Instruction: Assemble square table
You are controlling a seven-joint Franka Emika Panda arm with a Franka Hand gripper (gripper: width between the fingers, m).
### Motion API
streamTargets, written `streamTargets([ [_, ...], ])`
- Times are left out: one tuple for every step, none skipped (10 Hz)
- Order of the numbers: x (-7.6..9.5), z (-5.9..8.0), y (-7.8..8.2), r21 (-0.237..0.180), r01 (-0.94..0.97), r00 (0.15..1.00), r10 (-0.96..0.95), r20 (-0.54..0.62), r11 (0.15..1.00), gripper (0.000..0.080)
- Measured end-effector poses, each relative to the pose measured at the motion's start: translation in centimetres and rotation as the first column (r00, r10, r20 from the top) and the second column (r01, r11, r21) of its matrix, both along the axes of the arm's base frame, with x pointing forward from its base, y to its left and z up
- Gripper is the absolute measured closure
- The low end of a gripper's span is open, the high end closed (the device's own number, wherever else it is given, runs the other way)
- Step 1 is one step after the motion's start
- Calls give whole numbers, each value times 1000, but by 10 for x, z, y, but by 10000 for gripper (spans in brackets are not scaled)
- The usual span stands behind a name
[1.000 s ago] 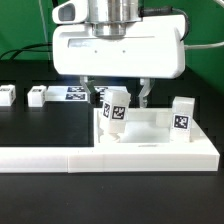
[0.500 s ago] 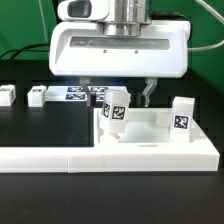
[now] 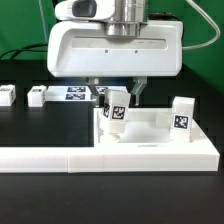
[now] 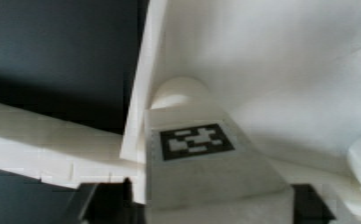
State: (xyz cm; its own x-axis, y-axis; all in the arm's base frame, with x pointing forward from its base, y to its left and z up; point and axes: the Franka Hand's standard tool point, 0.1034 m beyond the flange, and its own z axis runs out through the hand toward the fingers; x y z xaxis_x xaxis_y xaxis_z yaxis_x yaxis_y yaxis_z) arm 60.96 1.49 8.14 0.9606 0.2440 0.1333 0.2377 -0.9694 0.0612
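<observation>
Two fingers (image 3: 100,98) are straddling a short white tagged block leg (image 3: 117,112) standing at the eight o'clock corner of the white square plastic slab (image 3: 150,142), though I cannot tell whether they are grasping it; the next move is likely calling for clamping and screwing it in.

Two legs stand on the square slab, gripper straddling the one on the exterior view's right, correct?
No: the gripper straddles the leg on the exterior view's left; the other leg stands free on the slab, as the exterior view shows.
</observation>
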Motion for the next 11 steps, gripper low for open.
streamTargets([
  [0, 0, -1, -1, 2, 1000, -2, 2, 1000, 510],
  [0, 0, -2, -1, 2, 1000, -2, 2, 1000, 510],
  [0, 0, -2, -1, 3, 1000, -3, 2, 1000, 509],
  [0, 0, -3, -1, 4, 1000, -4, 0, 1000, 509],
  [1, -1, -6, 5, 19, 999, -19, -26, 1000, 509],
  [4, -1, -9, 12, 62, 997, -62, -36, 998, 509],
  [5, -1, -9, 13, 78, 996, -78, -34, 997, 509],
  [5, -1, -9, 19, 133, 991, -133, -32, 991, 509],
  [6, -1, -10, 35, 221, 975, -220, -30, 975, 509],
  [6, -1, -10, 53, 323, 946, -321, -32, 945, 509],
  [6, -1, -10, 70, 414, 910, -413, -37, 907, 509],
])
